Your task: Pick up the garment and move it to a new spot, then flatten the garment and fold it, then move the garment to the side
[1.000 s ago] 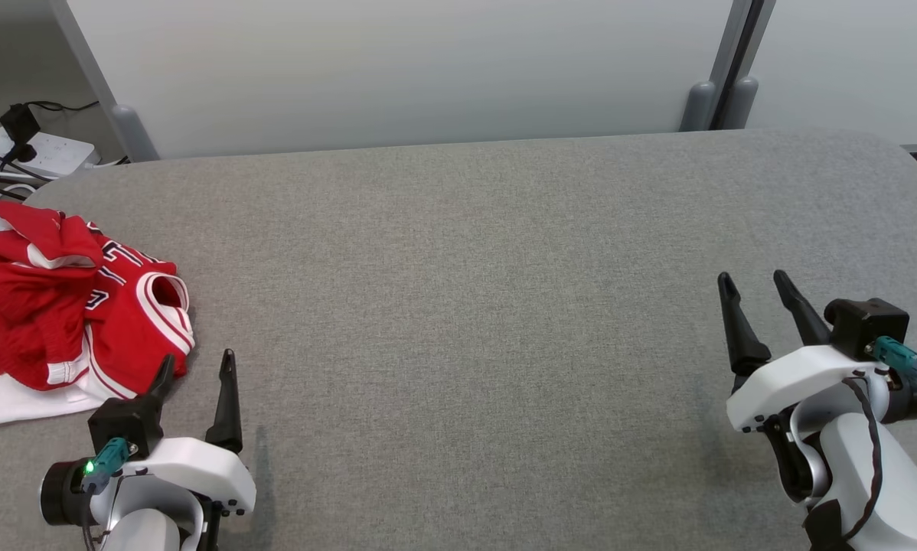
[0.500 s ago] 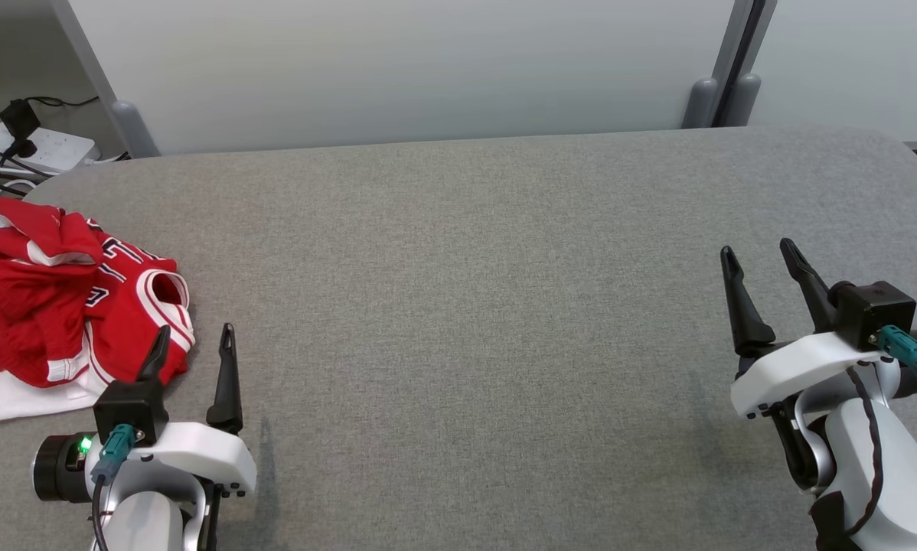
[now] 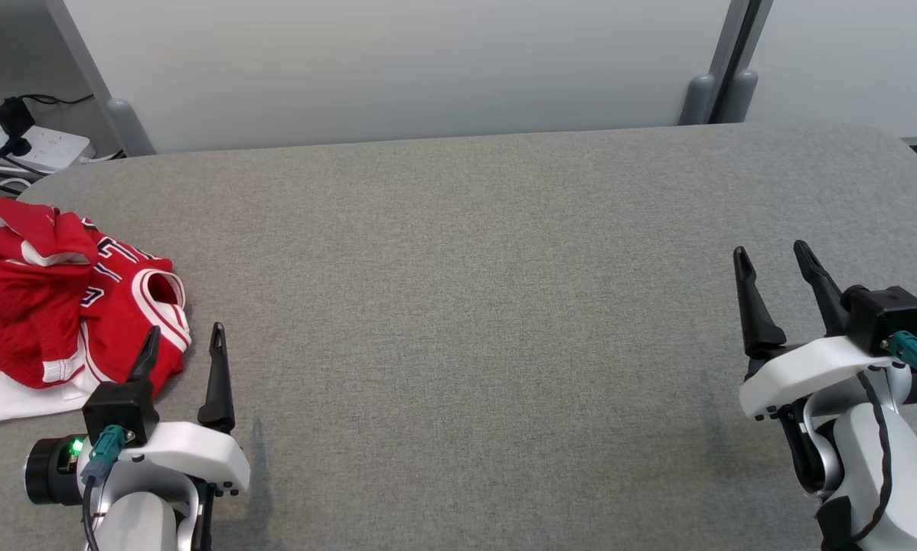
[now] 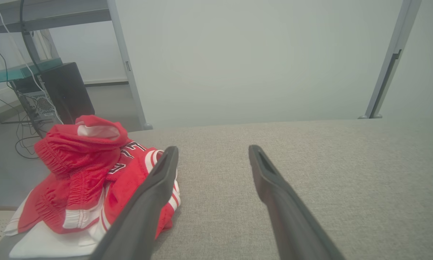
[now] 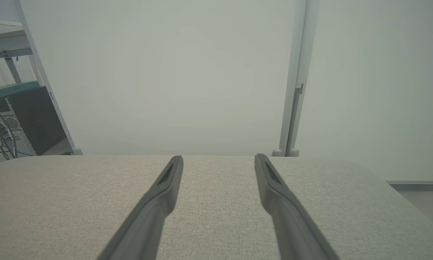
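A crumpled red garment (image 3: 60,298) with white trim and lettering lies in a heap at the left edge of the grey table (image 3: 466,306); the left wrist view shows the garment (image 4: 90,173) left of my fingers. My left gripper (image 3: 185,340) stands open just right of the heap's near corner, its left fingertip over the red cloth's edge, nothing between its fingers. Far over on the right, my right gripper (image 3: 772,256) is open above bare table and holds nothing; in its own view the right gripper (image 5: 218,159) has only grey cloth surface beyond it.
Pale partition panels with grey posts (image 3: 703,96) stand behind the table. A white power strip with cables (image 3: 26,145) lies on the floor past the far left corner. A dark computer case (image 4: 66,94) sits under a shelf to the left.
The head camera has shifted a little. My left gripper has stayed beside the garment's corner. My right gripper has barely moved. Both stay open.
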